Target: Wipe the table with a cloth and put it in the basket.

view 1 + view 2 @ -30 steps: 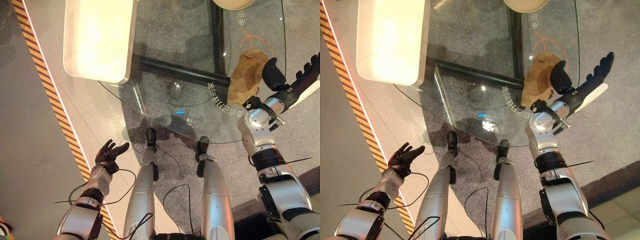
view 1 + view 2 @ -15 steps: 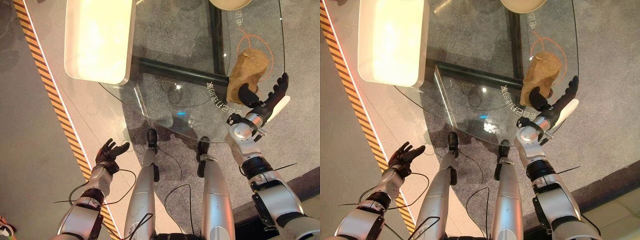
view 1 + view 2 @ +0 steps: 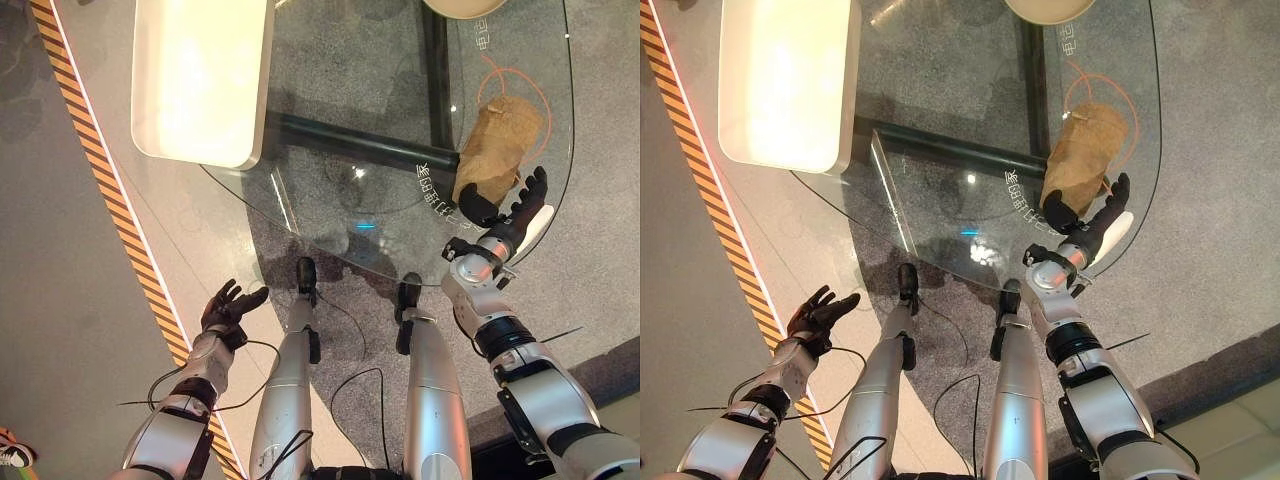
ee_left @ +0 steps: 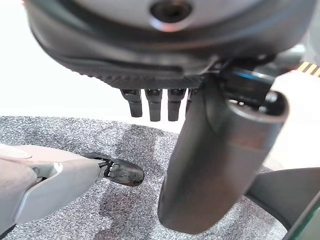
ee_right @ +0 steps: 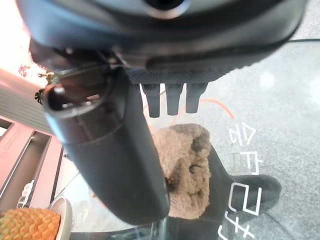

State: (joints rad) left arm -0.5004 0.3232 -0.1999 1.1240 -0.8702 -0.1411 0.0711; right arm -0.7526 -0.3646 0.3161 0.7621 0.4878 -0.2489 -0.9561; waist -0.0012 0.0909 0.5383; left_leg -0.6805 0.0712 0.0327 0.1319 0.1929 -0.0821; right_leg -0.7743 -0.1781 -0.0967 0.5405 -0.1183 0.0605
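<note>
While right hand (image 3: 520, 208) spreads wide | cloth (image 3: 498, 143) just beyond fingertips | untouched

A cream-white rounded rectangular basket (image 3: 200, 75) sits at the far left of the scene beside an orange-and-black striped floor tape (image 3: 100, 170) running diagonally across smooth floor, while a yellow pineapple-like fruit (image 5: 27, 224) appears in the right wrist view.
</note>
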